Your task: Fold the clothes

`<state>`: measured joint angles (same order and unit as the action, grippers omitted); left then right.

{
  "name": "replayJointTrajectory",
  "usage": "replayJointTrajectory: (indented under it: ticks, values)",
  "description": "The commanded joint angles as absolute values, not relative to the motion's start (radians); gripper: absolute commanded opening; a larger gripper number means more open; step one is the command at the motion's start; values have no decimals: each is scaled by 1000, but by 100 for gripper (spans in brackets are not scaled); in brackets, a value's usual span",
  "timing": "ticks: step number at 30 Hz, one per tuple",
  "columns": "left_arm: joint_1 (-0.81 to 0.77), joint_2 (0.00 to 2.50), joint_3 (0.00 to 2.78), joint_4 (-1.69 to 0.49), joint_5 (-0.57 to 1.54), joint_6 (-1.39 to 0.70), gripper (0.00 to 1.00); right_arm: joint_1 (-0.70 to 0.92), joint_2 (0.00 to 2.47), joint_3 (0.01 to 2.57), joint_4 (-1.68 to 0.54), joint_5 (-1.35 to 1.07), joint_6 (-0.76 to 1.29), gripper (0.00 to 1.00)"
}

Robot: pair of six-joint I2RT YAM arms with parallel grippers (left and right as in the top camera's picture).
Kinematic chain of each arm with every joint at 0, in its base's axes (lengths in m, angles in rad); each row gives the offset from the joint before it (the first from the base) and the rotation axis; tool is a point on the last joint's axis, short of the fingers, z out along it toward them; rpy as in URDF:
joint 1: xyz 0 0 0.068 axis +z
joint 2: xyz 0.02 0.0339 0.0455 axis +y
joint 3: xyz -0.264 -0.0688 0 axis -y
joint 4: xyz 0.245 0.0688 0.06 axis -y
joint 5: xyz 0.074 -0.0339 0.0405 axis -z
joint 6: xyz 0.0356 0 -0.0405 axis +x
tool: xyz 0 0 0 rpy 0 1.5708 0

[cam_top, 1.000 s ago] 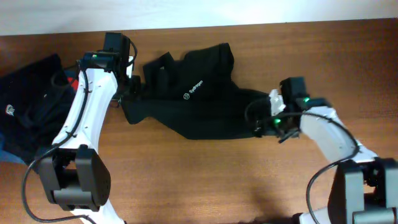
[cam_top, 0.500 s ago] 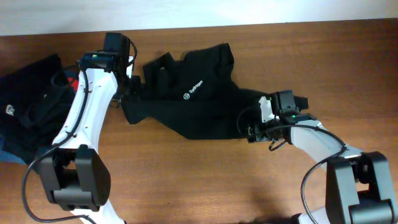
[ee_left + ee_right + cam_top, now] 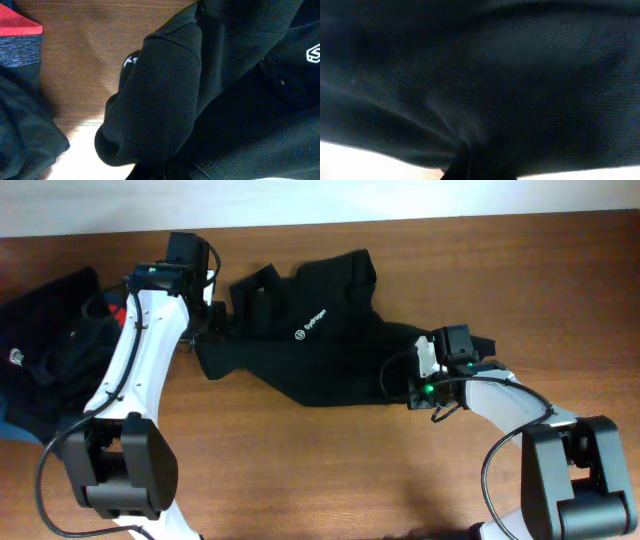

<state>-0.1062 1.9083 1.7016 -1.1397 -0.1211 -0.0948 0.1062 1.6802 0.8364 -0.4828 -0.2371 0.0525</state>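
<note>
Though crumpled, the shirt [image 3: 318,352] spans left hand [image 3: 212,321] to right hand [image 3: 409,387].

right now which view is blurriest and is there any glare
Right wrist view is blurriest: the black shirt fills it, soft, with a blown-out white strip along the bottom. Left wrist view is sharp, the sleeve showing its knit, a bright patch on the table lower left. Overhead view is evenly lit, the logo clear.
</note>
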Motion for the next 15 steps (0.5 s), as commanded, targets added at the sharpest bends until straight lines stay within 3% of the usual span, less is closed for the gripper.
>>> replayJointTrajectory:
  ticks: [1,8,15]
  values:
    - [-102,1908,1701,-1139,-135,-101,0,110,1656,874,-621,-212,53,4]
    - [-103,1746,1728,-1136,-120,-101,0,110,1458,1366,-987,22,52,4]
    - [-103,1568,1755,-1074,-120,-101,0,110,1448,1668,-1175,78,52,4]
